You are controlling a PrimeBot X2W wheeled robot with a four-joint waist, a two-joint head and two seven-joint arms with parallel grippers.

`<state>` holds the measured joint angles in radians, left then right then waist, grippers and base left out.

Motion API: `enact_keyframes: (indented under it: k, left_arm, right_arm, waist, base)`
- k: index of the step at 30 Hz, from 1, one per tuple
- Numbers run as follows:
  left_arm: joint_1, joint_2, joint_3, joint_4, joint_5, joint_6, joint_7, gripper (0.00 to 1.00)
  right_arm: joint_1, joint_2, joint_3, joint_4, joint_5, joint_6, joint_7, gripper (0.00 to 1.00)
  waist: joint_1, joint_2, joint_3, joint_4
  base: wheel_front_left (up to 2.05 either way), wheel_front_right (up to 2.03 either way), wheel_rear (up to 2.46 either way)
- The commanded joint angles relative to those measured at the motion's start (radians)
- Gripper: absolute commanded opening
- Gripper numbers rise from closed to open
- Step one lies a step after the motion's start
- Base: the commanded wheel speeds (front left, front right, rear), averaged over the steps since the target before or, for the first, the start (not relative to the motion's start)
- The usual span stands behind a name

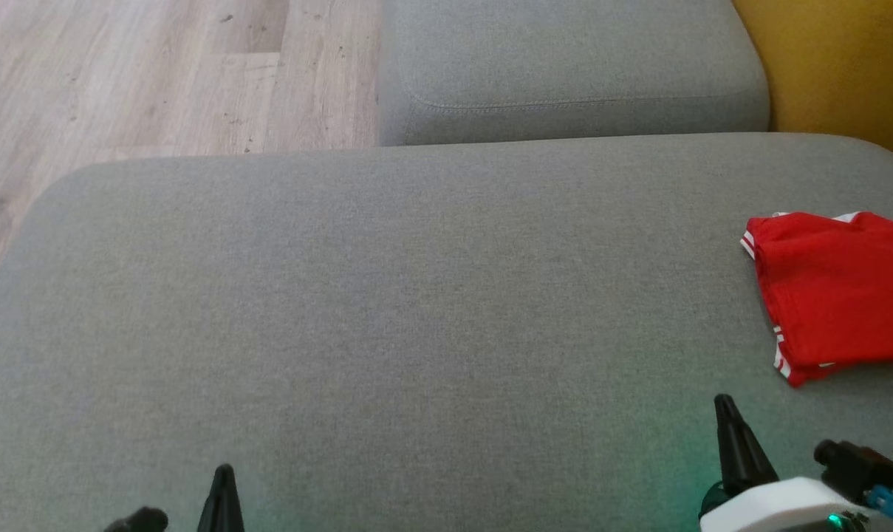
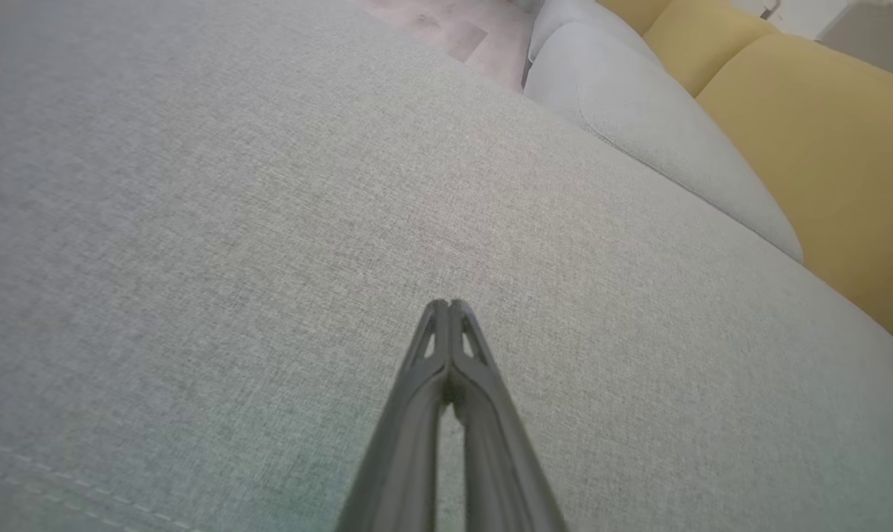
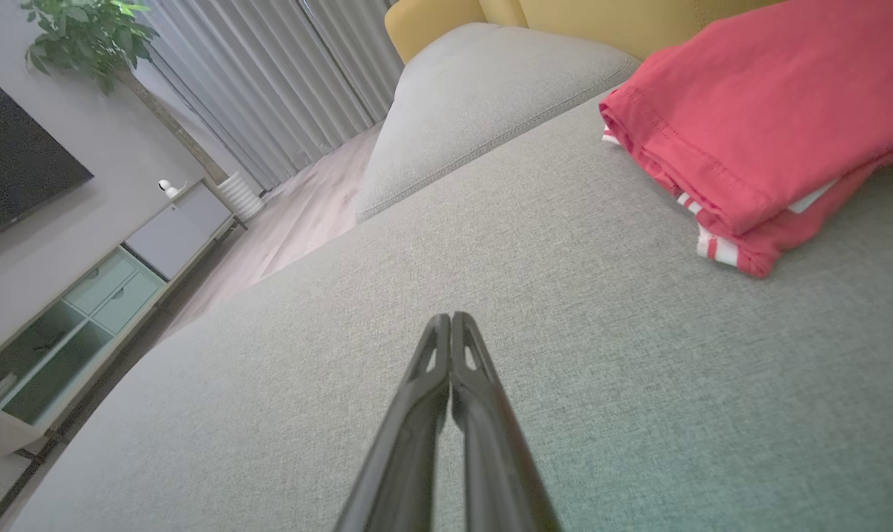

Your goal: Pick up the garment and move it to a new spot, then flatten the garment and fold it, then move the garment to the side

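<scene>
The garment (image 1: pixel 834 292) is red with white stripes at its hems and lies folded at the right edge of the grey sofa seat (image 1: pixel 387 310). In the right wrist view the garment (image 3: pixel 764 125) sits up and to the right of my fingers. My right gripper (image 1: pixel 725 405) hovers near the seat's front right, just short of the garment, and its jaws are shut on nothing (image 3: pixel 450 319). At the bottom left my left gripper (image 1: pixel 223 473) is also shut and empty (image 2: pixel 447 304), well away from the garment.
A second grey cushion (image 1: pixel 564 66) adjoins the seat at the back. Yellow upholstery (image 1: pixel 837 66) rises at the far right. Wooden floor (image 1: pixel 143 74) lies beyond the seat's left side, with a low TV cabinet (image 3: pixel 84 310) and curtains further off.
</scene>
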<state>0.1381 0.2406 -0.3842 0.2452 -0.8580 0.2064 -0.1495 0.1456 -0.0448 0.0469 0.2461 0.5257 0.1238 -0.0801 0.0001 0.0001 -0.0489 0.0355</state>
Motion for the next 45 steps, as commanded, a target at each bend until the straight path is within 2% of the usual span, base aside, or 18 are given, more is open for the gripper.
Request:
enact_keyframes:
  k: [1,45]
  left_arm:
    - [-0.057,0.000,0.030,-0.026,-0.018,-0.009,0.003,0.00]
    - [-0.143,-0.084,0.241,-0.015,-0.360,-0.160,0.119,0.00]
  right_arm:
    - [-0.059,-0.016,-0.005,-0.028,0.028,0.002,0.002,0.00]
    - [-0.146,-0.027,-0.055,-0.017,0.532,0.004,0.072,0.00]
  waist:
    - [0.0000,-0.0001,0.001,0.000]
    - [-0.0001,-0.0001,0.024,-0.017]
  base:
    - [0.00,0.00,0.00]
    - [0.00,0.00,0.00]
